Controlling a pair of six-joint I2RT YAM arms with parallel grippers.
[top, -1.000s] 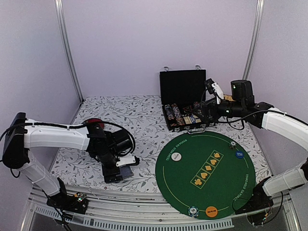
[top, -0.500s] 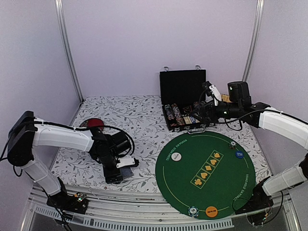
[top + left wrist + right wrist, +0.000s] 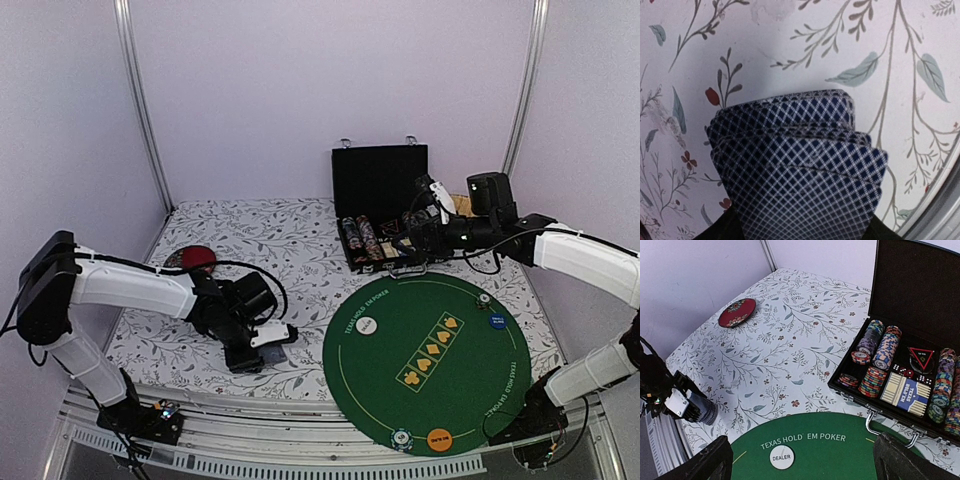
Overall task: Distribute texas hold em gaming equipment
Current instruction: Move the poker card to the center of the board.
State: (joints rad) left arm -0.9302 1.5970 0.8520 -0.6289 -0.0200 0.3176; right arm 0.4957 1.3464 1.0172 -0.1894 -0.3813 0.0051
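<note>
On the flowered surface (image 3: 290,250) the round green mat (image 3: 470,400) fills the right half. The open black case (image 3: 380,180) stands behind the mat with its rows of chips (image 3: 875,380) in their slots.

My right jaws (image 3: 805,465) are spread wide and empty, hanging over the edge of the mat nearest the case. The work in hand is on my left. There my left jaws (image 3: 260,345) pinch the two long sides of the stack of cards (image 3: 800,165), which lies on the surface near its front edge, just left of the mat.

I judge that I am at the pick-up of the deck, before any card goes out to a seat. The stack lies backs up and slightly fanned, each card slid a little off the one below. Its long axis runs straight out from my fingers, and its free end seems to point roughly toward the mat.

The next move calls for a firm, even squeeze and a level lift so the loose cards do not slip. Then I would carry it right, over the mat, where the white dealer disc (image 3: 781,457) already sits.
</note>
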